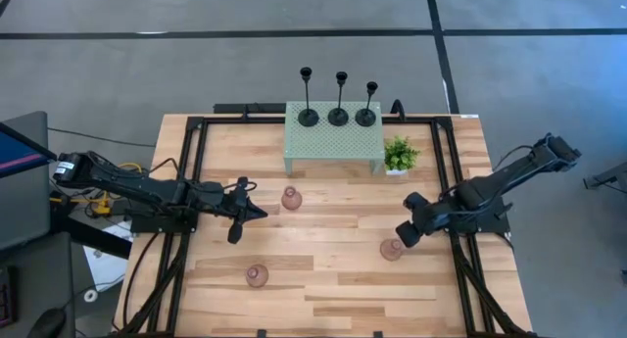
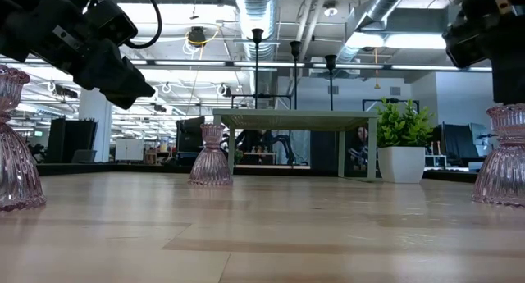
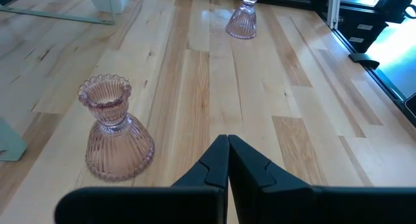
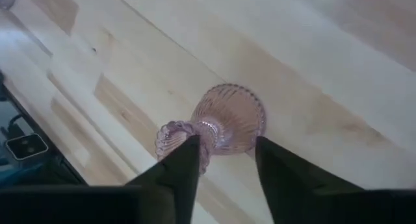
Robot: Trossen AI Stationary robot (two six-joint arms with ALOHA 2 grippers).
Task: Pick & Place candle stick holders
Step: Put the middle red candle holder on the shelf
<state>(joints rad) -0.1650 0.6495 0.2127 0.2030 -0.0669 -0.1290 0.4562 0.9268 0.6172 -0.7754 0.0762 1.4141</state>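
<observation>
Your right gripper hangs over the pink holder near the right edge of the table. Its two fingers are spread apart, still above the holder, not yet around its thin neck. They are not squeezing yet. I think that spot is picked because the neck is the thinnest part and easy to pinch, while the round bottom would slip.

Your left gripper waits near the left edge, with its fingers pressed together and nothing between them. A second pink holder stands just beside it, toward the middle of the table. A third pink holder stands near the front edge, well apart from the others.

Three black holders already stand in a row on the green stand at the back edge. They sit along its back side, so the front part is bare for more holders. A small plant stands just beside the stand, on its right.

So half the job looks done. Next, you likely need to lower the right fingers around the neck, close them and lift straight up. The glass looks ribbed, but it could still slip or tip
</observation>
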